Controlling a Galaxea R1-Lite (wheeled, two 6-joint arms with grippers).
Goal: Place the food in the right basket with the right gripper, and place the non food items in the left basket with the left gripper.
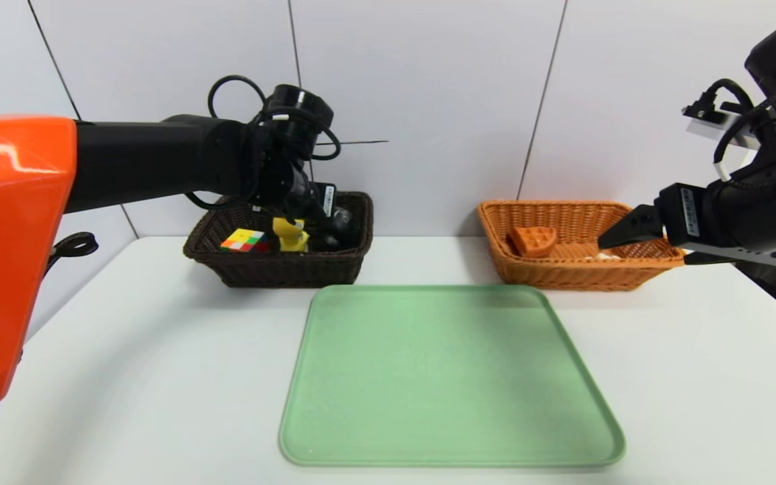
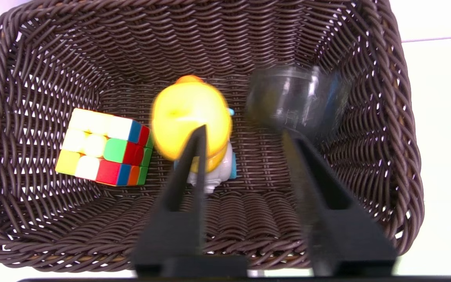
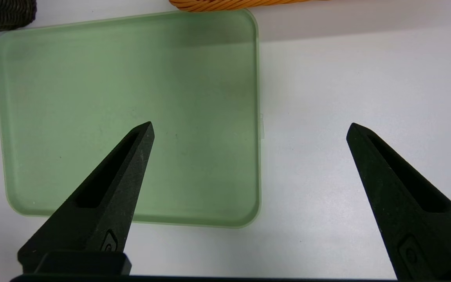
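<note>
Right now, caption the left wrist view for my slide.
Open left gripper over the dark basket holding a puzzle cube, yellow toy and clear cup.

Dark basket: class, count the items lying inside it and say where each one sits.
3. In the dark basket: cube at one side, yellow toy mid-floor, clear cup at the other side. The open left gripper may hide more.

The left arm reaches forward at the far left, its left gripper [image 2: 241, 135] pointing down with fingers parted. The right arm hangs raised at the right edge, its right gripper [image 3: 249, 129] spread wide, holding nothing
</note>
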